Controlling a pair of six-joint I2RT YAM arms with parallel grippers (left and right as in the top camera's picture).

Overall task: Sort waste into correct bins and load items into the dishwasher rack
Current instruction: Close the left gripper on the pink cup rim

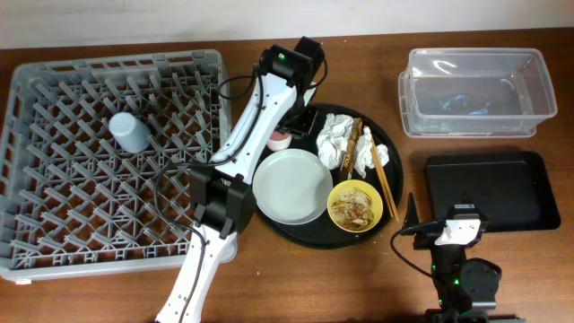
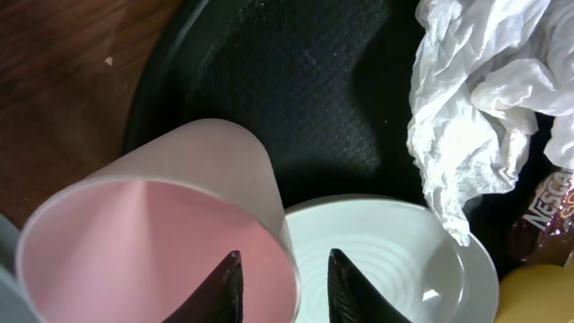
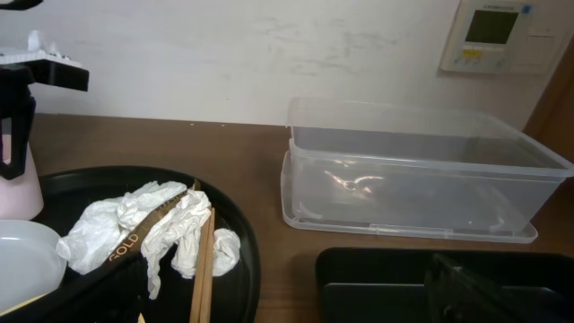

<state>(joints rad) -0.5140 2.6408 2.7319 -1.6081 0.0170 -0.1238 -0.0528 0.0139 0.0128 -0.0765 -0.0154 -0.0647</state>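
My left gripper [image 1: 285,126] is down over the small pink cup [image 1: 279,140], which stands on the round black tray [image 1: 316,239]. In the left wrist view the gripper [image 2: 287,285] stands open astride the pink cup's [image 2: 152,224] rim, one finger inside and one outside, neither touching the wall. The pale grey plate [image 1: 291,186] lies beside it. White napkins [image 1: 339,139], chopsticks [image 1: 384,184] and a yellow bowl [image 1: 356,205] of food scraps share that tray. A light-blue cup [image 1: 130,132] sits in the grey dishwasher rack [image 1: 54,179]. My right gripper [image 1: 456,215] is open and empty by the shallow black tray [image 1: 489,190].
The clear plastic tub [image 1: 475,90] stands at the back right, behind the black tray. A brown sachet [image 1: 352,144] lies among the napkins. My left arm stretches from the front edge along the rack's right side. Bare wood lies between the round tray and the bins.
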